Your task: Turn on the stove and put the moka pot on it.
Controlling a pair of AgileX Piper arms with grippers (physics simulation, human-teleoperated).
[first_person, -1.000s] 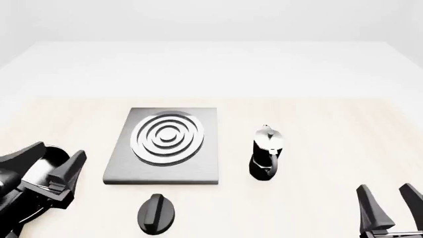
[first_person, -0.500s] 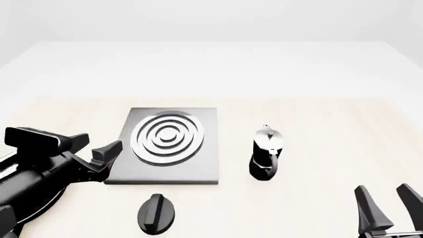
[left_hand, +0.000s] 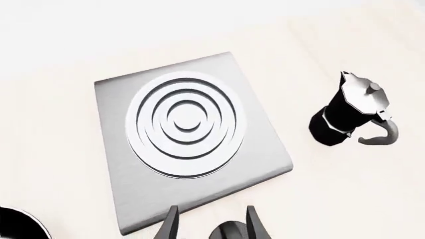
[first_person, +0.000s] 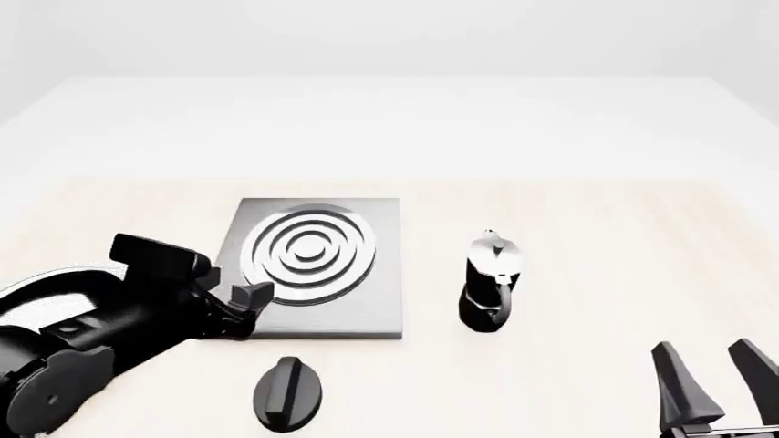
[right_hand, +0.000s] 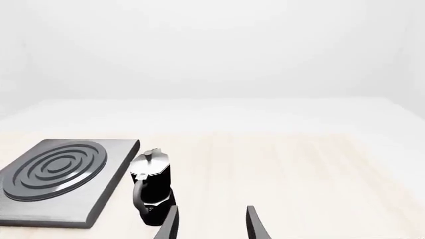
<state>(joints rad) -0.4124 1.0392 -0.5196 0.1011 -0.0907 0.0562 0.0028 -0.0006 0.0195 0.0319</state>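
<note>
The left gripper (first_person: 250,306) hangs over the near left corner of the stove (first_person: 365,310), its fingers parted with nothing between them. In its wrist view the knob (left_hand: 229,232) shows just under the two fingertips (left_hand: 171,226), so the gripper is above the knob or a little behind it, not touching it. The right gripper (first_person: 712,388) rests low at the near right side, also parted and empty, well apart from everything.

The knob (first_person: 288,392) lies on the table just in front of the stove. It looks hard and smooth, with a raised ridge across the top; this ridge is probably the best place to pinch for turning, because the round rim would likely slip.

The pot (first_person: 491,283) stands upright on the table just to the right of the stove, not on it. It is tall and narrow, so it may tip easily if pushed from the side. The silver top seems slippery. The black handle, which faces the near side, or the black waist under the top, seems the safer hold. It is likely rigid and rather light.

The table (first_person: 585,219) is pale wood, flat and bare around these things. The ring burner (first_person: 309,251) is free. Behind is only plain white room.
</note>
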